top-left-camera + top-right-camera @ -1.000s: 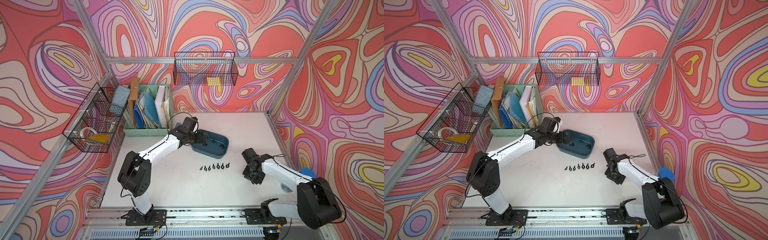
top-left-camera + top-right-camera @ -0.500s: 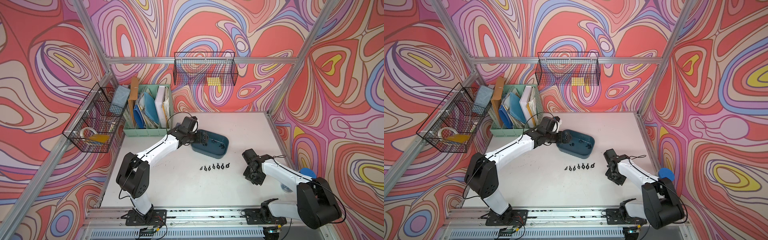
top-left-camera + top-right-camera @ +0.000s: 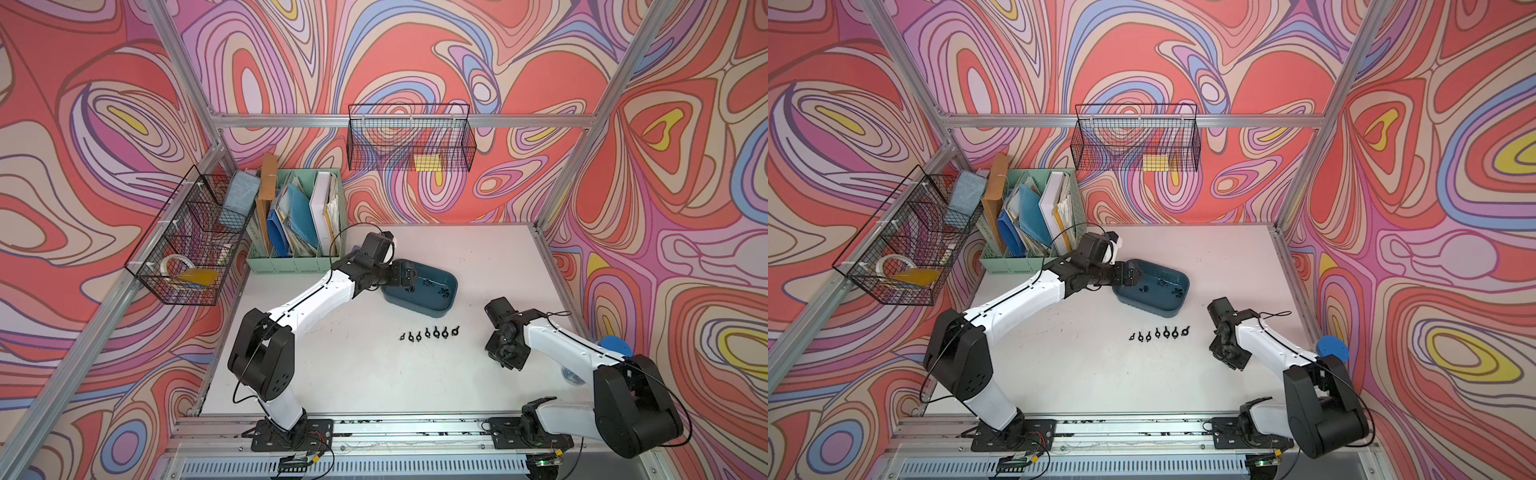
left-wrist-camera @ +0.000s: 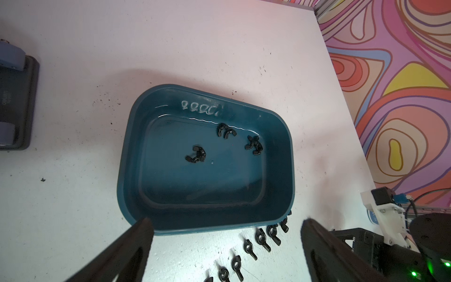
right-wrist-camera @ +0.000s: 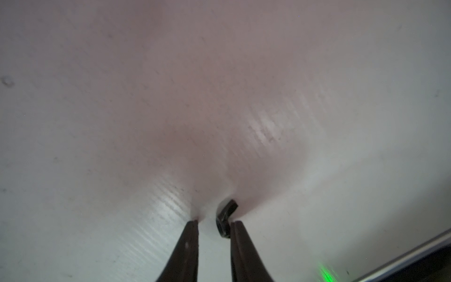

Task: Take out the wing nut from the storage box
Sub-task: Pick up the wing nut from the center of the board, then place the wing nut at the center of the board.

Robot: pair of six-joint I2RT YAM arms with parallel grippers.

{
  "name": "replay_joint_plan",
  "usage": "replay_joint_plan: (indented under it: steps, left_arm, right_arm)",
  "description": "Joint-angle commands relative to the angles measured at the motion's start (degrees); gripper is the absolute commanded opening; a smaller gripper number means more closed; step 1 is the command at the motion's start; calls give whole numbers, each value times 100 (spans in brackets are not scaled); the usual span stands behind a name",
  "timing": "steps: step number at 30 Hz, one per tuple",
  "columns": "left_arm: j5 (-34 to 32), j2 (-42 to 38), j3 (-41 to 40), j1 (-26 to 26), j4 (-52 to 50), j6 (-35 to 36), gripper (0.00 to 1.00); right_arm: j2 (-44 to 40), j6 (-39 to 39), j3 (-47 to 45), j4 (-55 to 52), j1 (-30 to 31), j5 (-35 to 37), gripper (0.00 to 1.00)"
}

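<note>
The dark teal storage box lies at mid-table with three black wing nuts in it. My left gripper hangs open over the box's end nearest the organiser, holding nothing. Several more wing nuts lie in a row on the table in front of the box. My right gripper points down at the table right of that row. Its jaws stand narrow around a single wing nut. The nut touches one finger, with a gap to the other.
A mint-green file organiser stands at the back left. Black wire baskets hang on the left frame and the back wall. A blue disc sits at the table's right edge. A dark flat device lies near the box.
The right gripper's jaws have drawn closer together around the nut on the table. The left arm has shifted only slightly over the box, still open.
</note>
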Motion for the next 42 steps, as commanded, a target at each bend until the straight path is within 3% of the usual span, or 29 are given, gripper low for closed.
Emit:
replay_joint_plan:
  steps: [1, 7, 10, 16, 22, 29, 35, 42]
  left_arm:
    - [-87, -150, -93, 33, 1, 39, 99]
    - [-106, -150, -94, 32, -8, 67, 99]
    - [-100, -142, -85, 33, -8, 63, 99]
    - [-98, -123, -76, 37, 11, 76, 99]
    - [-105, -140, -112, 48, 30, 76, 99]
    - [-135, -243, -225, 91, 65, 96, 99]
    - [-174, -330, -305, 120, 54, 82, 99]
    - [-203, -410, -339, 138, -10, 119, 99]
  right_arm:
    - [6, -3, -39, 197, -24, -178, 23]
    - [115, -29, 33, 42, -24, 83, 19]
    - [160, -28, 57, 29, -19, 103, 8]
    - [217, -153, 164, -94, -23, 228, 0]
    - [456, -659, 711, -436, -15, 658, 0]
    - [1298, -1245, 1539, -566, 238, 1141, 0]
    - [2076, -1266, 2082, -514, 831, 1290, 0]
    - [2503, -1208, 2214, -316, 1048, 1229, 0]
